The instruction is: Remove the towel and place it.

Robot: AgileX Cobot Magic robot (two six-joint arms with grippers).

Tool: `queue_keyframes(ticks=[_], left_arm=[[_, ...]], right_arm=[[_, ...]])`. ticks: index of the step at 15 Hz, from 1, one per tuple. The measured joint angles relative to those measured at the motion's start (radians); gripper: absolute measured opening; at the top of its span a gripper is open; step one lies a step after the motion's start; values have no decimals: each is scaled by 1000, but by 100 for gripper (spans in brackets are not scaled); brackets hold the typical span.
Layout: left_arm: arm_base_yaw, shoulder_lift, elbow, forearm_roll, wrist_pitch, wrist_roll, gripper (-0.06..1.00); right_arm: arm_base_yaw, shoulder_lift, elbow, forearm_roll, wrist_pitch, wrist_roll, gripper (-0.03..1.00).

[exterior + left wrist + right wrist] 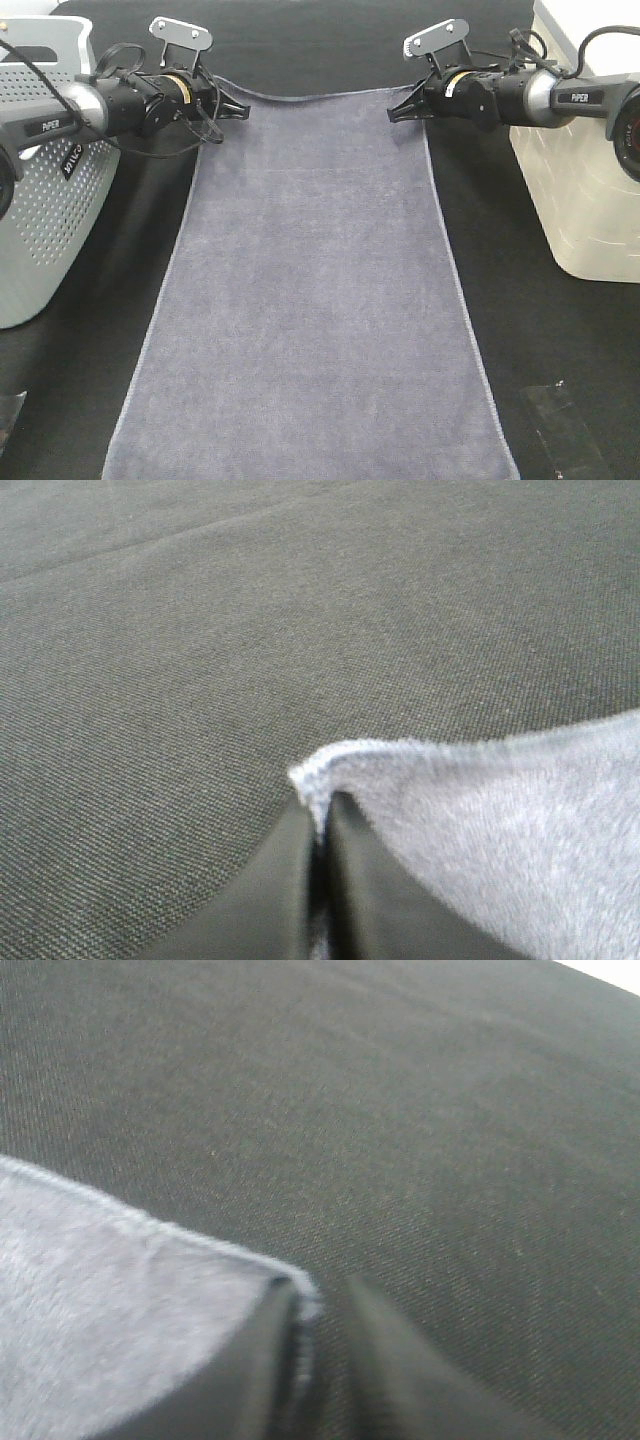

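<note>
Where the left gripper (232, 110) meets the towel (315, 300), its jaws are pressed together on the far left corner of the cloth; the left wrist view shows the hemmed corner (318, 780) pinched between the two dark fingers (275, 890). The right gripper (400, 110) pinches the far right corner likewise, though in the right wrist view a narrow gap separates its fingers (255, 1370) beside the hem. Between the two grippers the far hem sags slightly. From there the slate-grey towel lies flat and spread down the middle of the worktop (520, 300), its long edges running to the near edge and out of view. Bare black worktop lies open on both sides and beyond the far hem. A perforated grey basket (45, 200) stands at the left edge and a white container (580, 200) at the right edge; their contents cannot be seen.
</note>
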Motion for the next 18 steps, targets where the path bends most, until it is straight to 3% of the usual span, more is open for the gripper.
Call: queue_keyframes(ticks=[2,3,9,12,15,17,18], left_arm=[[0,0,0,0,0,0,54],[0,0,-1,0,0,0,61],[0,-5,-2,-25,43,-2,63],[0,-5,-2,-59,87,-3,62],[0,-8,-2,-82,156,-3,63],[0,-20,-2,-84,189,-3,73],[0,-26,-3,-84,189,-3,74]], right_arm=[[0,0,0,33,0,0,56],[0,-1,0,37,0,0,65],[0,-26,0,42,31,0,70],[0,-26,0,39,117,-1,71],[0,-26,0,39,134,-1,85],[0,-26,0,39,158,-1,87],[0,-26,0,39,173,-1,83]])
